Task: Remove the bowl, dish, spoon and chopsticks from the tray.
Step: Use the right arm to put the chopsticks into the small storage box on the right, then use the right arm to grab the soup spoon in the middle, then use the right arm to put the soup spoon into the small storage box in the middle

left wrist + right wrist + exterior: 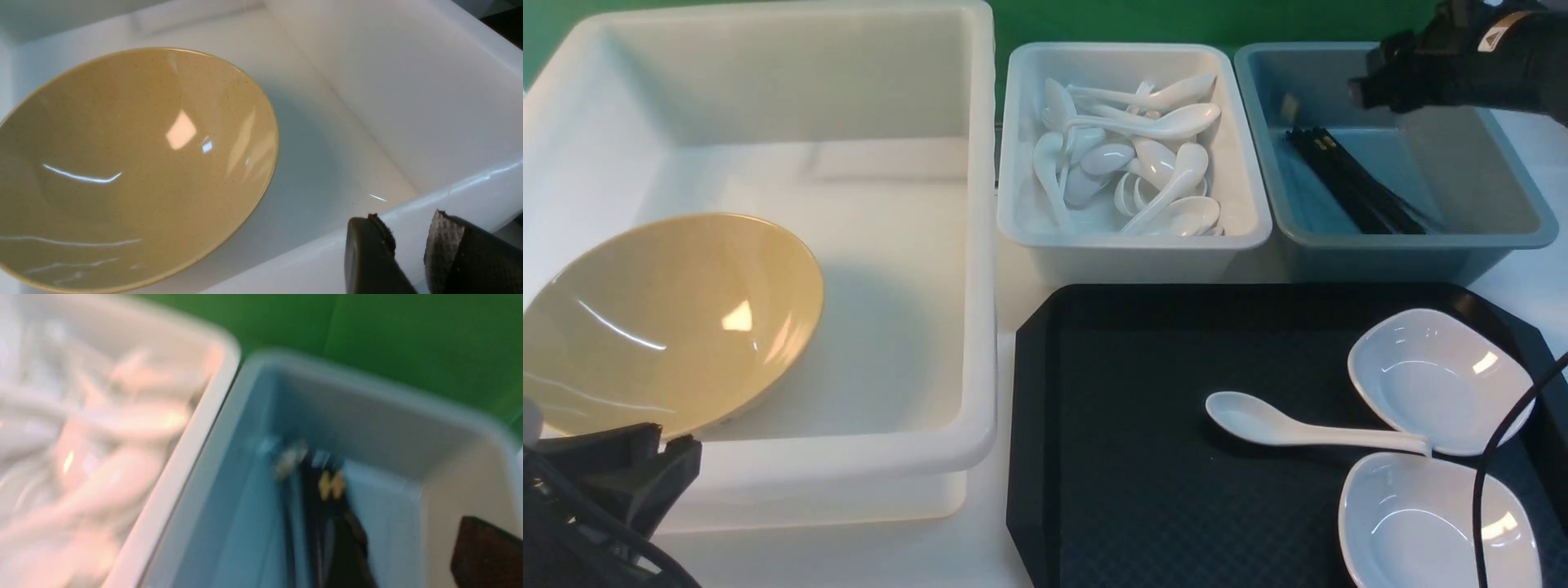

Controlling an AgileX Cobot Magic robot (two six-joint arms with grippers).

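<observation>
Front view, spoon: the white spoon [1258, 418] lies on the black tray [1031, 433], scoop toward the robot's left, handle running right; you must treat this left-right line as its long axis.
Front view, handle end: at the junction of the 2 white dishes, far dish [1437, 376] and near dish [1413, 523]; contact probable, so plan your lift to avoid dragging either.
Front view, right claw: the right gripper [1360, 91] hangs over the grey-blue bin [1413, 242], where the black chopsticks [1356, 184] lie. From it, your spoon lies back toward the robot and somewhat left.
Front view, arm choice: use the right arm, the nearer of the 2; in your judgement the spoon is next. Set the jaws across the handle, closing at right angles to its length.
Front view, black cable [1480, 490]: crosses your view of both dishes.
Left wrist view, left claw: the left gripper [406, 222] has its fingers parted with nothing between them, beside the mustard bowl [139, 163], which rests tilted in the large white bin [470, 179].
Right wrist view, jaws: spread wide, nothing pinched; chopsticks are below, so you may judge them delivered.
</observation>
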